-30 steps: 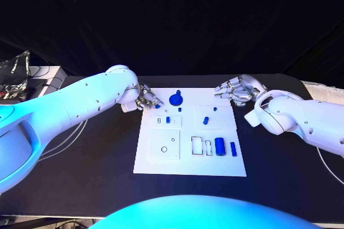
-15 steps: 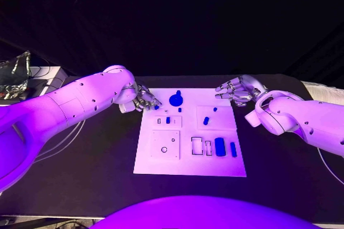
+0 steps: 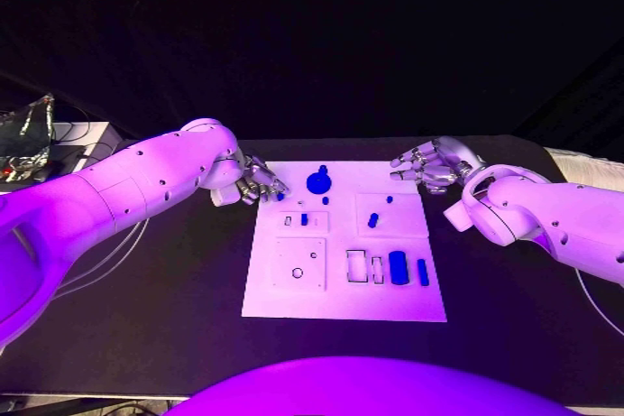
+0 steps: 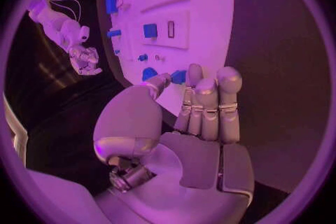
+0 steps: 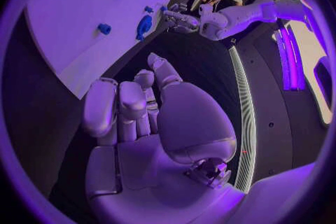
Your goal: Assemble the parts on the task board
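Blue part (image 3: 281,196) pinched in left hand (image 3: 256,183) fingers; right hand (image 3: 429,166) curled, holding nothing.

The left white arm is extended in from the left, its silver left hand (image 3: 256,183) pinching a small blue piece (image 4: 178,76). The silver right hand (image 3: 429,168) is held loosely curled with nothing in it.

Black desk (image 3: 156,290) in front of me, matte. The white task board (image 3: 341,303) lies flat on it, centred, long side running away from me, desk surface showing on all four sides. A pale cable (image 3: 111,254) trails across the desk near my left arm, well apart from the board.
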`<act>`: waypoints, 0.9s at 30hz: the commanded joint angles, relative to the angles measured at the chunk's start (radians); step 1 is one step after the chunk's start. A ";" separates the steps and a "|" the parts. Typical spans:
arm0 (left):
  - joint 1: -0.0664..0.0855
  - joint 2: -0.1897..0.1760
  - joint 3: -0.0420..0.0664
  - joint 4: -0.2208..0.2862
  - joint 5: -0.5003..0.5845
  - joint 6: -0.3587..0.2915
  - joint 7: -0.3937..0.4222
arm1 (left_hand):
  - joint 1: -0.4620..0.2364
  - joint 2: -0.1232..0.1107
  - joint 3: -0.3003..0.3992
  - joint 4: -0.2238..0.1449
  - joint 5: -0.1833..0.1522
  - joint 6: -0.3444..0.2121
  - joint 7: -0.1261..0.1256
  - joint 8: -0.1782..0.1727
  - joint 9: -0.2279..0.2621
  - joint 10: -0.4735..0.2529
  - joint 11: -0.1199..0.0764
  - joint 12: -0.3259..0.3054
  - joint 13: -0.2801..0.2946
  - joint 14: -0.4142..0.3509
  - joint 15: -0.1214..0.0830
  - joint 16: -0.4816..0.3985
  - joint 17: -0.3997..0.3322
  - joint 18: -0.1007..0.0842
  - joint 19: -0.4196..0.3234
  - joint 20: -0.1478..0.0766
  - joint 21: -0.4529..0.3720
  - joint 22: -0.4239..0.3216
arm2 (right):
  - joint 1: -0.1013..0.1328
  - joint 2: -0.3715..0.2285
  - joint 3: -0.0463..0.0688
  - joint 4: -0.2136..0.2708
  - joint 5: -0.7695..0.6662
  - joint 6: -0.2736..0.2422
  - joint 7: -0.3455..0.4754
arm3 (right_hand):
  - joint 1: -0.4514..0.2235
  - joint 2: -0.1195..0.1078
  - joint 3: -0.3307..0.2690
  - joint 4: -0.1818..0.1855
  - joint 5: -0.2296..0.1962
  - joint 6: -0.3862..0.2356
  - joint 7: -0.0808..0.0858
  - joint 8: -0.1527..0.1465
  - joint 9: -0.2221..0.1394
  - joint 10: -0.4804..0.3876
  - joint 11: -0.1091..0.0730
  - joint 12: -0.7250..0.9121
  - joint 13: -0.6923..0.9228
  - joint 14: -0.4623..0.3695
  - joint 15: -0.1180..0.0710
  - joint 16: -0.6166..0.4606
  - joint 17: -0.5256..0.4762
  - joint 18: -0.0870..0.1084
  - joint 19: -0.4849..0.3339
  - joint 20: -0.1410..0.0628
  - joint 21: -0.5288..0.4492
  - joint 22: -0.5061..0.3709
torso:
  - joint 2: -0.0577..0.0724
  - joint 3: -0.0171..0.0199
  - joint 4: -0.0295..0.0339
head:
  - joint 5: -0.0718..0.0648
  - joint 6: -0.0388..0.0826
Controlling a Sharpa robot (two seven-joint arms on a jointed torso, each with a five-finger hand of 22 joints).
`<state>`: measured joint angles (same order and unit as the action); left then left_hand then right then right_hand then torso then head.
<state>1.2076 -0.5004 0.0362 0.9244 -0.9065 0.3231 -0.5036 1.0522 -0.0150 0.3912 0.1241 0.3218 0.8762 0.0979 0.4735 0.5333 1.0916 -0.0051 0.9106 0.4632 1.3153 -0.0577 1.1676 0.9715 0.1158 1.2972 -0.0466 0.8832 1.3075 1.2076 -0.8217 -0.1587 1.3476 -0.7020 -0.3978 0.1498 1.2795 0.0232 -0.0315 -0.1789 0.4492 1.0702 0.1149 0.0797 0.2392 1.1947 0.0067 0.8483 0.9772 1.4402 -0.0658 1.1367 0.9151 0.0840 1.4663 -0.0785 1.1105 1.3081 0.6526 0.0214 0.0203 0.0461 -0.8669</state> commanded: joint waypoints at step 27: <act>-0.010 -0.022 -0.004 0.005 0.055 0.041 -0.036 | -0.011 0.006 0.428 -0.315 0.024 0.042 0.020 -0.045 -0.216 -0.021 0.014 0.020 -0.006 -0.020 0.008 0.010 -0.018 0.035 -0.025 0.012 0.023 0.065 | 0.000 -0.001 0.000 0.000 -0.006 0.013 0.009 | 0.005 -0.004 -0.008 0.003 0.002 0.002 0.002 -0.006 -0.002 0.000 -0.007 -0.002 0.001 -0.001 -0.005 -0.005 0.001 0.000 0.074 -0.006 -0.004 0.153 | 0.000 -0.0007 0.0004 | 0.004 0.001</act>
<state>1.2073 -0.5229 0.0377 0.9310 -0.8482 0.3395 -0.5107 1.0306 -0.0127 0.6199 0.0053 0.3408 0.9186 0.1163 0.4262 0.3665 1.0736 0.0129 0.9255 0.4583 1.2986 -0.0481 1.1726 0.9543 0.1306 1.2791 -0.0358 0.9030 1.3074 1.2077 -0.8229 -0.1587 1.3473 -0.7018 -0.3966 0.1500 1.2795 0.0232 -0.0355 -0.1749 0.4492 1.0686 0.1133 0.0797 0.2392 1.1965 0.0085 0.8483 0.9772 1.4402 -0.0658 1.1367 0.9149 0.0839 1.4661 -0.0784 1.1105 1.3078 0.6530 0.0203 0.0208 0.0496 -0.8665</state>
